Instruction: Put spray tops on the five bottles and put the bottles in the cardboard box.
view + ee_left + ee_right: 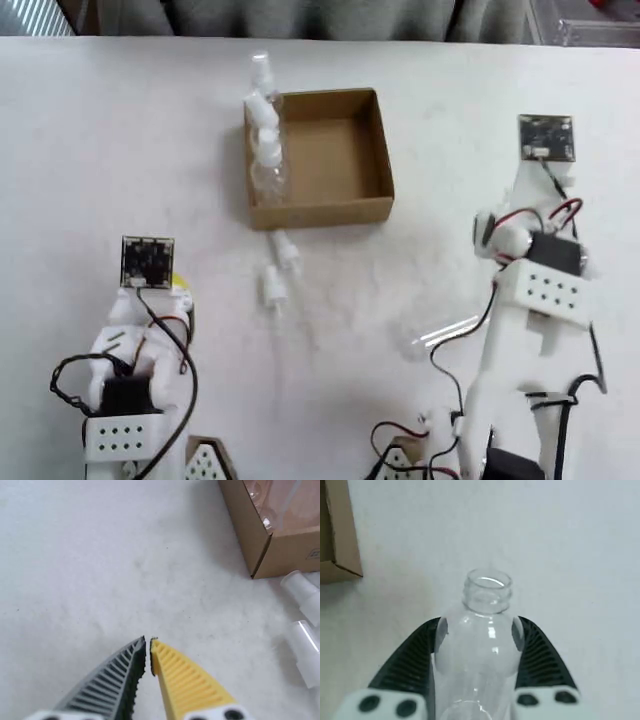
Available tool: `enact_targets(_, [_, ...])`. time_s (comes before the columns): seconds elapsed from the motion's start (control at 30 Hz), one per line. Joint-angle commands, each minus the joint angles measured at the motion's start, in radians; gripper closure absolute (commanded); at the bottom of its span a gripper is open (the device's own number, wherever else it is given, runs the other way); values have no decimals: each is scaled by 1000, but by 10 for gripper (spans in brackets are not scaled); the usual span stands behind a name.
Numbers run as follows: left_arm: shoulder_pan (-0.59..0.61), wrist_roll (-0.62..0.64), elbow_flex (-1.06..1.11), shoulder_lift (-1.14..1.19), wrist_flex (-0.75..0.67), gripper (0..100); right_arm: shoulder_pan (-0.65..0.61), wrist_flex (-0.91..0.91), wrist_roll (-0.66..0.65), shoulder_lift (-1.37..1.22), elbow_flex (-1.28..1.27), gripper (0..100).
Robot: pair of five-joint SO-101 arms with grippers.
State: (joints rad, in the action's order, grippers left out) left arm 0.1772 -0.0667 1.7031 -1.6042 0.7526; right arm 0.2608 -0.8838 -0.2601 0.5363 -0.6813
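While the right pincer point(479, 622) grasps a clear bottle point(487, 587) by its shoulders, with the open neck uncapped and pointing away from the wrist, the left pincer point(148, 641) hangs low over the white table point(90, 150). Its grey and yellow jaws are clenched tip to tip on nothing.

Near the right arm a faint clear shape point(440, 335) lies on the table. It may be another uncapped bottle, but it is too dim to tell.

Farther out, between the arms and the box, two loose spray tops point(283, 250) lie just beside each other. Beyond them sits the open cardboard box point(320, 213). Capped bottles point(266, 140), seemingly three, line the wall on the left arm's side.

Judging by this, the step in hand is capping the held bottle. The next move likely calls for the left pincer to open, pick up a spray top and seat it squarely on the neck while the right holds steady.
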Motion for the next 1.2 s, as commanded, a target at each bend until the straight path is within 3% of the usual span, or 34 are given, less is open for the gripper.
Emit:
enact_targets(0.0, [7, 8, -3, -10, -14, 976, -12, 197, 14, 88, -75, 981])
enact_targets(0.13, [7, 8, -3, -10, -14, 976, -58, 328, 28, 188, -193, 982])
enact_targets(0.33, [5, 8, -3, -10, -14, 976, -219, 386, 216, 358, -310, 982])
enact_targets(0.8, [5, 8, -3, -10, 2, 976, -240, 638, 227, 406, -568, 982])
enact_targets(0.93, [4, 14, -3, -15, -2, 976, -246, 786, 227, 406, -644, 982])
enact_targets(1.17, [-56, 15, -29, -16, 6, 977, -248, 1241, 227, 406, -833, 982])
